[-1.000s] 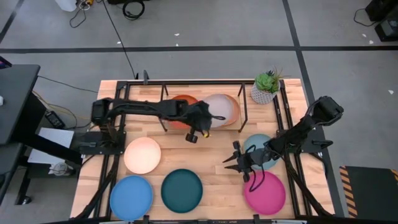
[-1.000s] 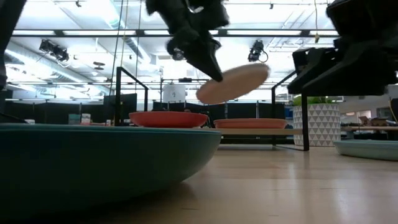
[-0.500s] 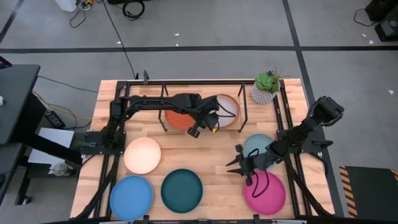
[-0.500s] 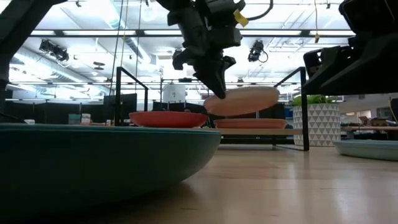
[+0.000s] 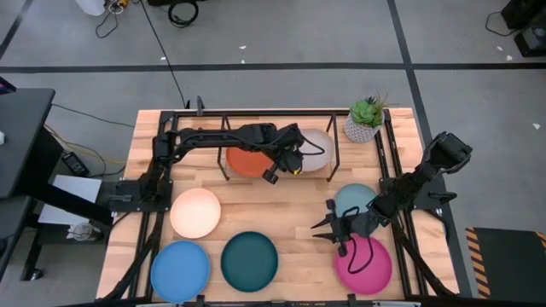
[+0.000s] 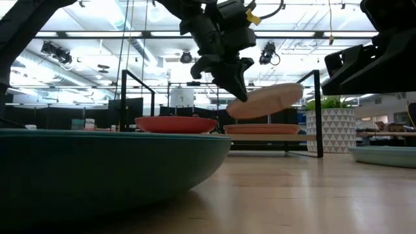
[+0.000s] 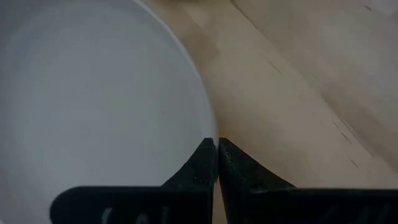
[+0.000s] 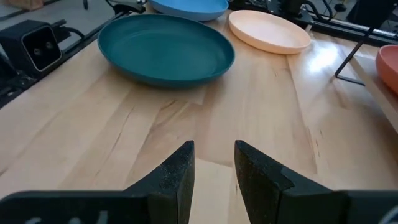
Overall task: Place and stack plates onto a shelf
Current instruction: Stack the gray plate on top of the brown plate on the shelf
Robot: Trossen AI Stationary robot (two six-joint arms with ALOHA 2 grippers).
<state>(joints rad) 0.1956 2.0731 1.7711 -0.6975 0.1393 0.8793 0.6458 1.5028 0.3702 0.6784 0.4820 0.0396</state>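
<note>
My left gripper (image 5: 290, 160) reaches over the shelf (image 5: 334, 158) from the table's left, shut on a white plate (image 5: 317, 148). In the low view this plate (image 6: 268, 101) hangs tilted above a peach plate (image 6: 262, 129) on the shelf board. An orange plate (image 5: 246, 162) rests on the board's left half. My right gripper (image 5: 330, 228) hovers open over bare table just left of the pale teal plate (image 5: 354, 200) and the magenta plate (image 5: 363, 264). My left gripper pinches the white plate's rim (image 7: 205, 127) between its two fingers (image 6: 235, 88), on the edge toward the table's left and near side. The fingers slant down from above. The plate is lifted clear and tilted, its held edge lower and its free edge higher.
On the table lie a peach plate (image 5: 194, 211), a blue plate (image 5: 180, 270) and a dark teal plate (image 5: 249, 260). A white pot with a green plant (image 5: 363, 122) stands just right of the shelf. Black rails (image 5: 394, 162) run along both table sides.
My left gripper has carried the white plate toward the table's far right, a little further over the shelf's right half. The plate went from steeply tilted to nearly level, then tipped up slightly at its free edge.
</note>
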